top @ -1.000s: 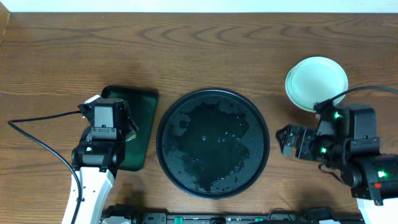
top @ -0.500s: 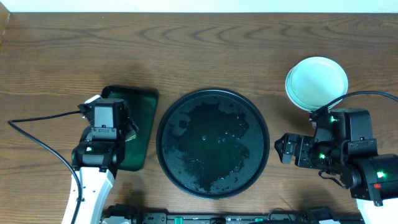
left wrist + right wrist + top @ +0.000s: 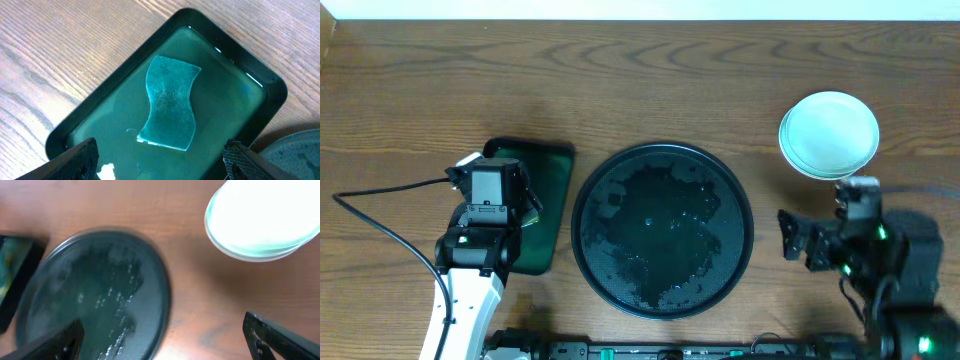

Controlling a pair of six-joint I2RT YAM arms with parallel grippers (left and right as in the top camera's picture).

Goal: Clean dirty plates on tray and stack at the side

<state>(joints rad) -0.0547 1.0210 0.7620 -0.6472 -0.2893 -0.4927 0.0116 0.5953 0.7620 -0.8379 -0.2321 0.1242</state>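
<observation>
The round black tray (image 3: 662,230) sits at the table's middle, wet and with no plates on it; it also shows in the right wrist view (image 3: 95,290). The pale mint-white plates (image 3: 828,134) lie stacked on the table to the tray's upper right, also seen in the right wrist view (image 3: 265,220). My right gripper (image 3: 786,236) is open and empty, just right of the tray and below the stack (image 3: 165,340). My left gripper (image 3: 160,160) is open and empty above the dark green rectangular tray (image 3: 542,200).
The green rectangular tray (image 3: 65,135) holds teal water and a teal sponge (image 3: 170,102). It stands just left of the round tray. A black cable (image 3: 380,215) runs across the table at the left.
My right arm has drawn back from the plate stack, down toward the table's front edge. The left arm has not moved.
</observation>
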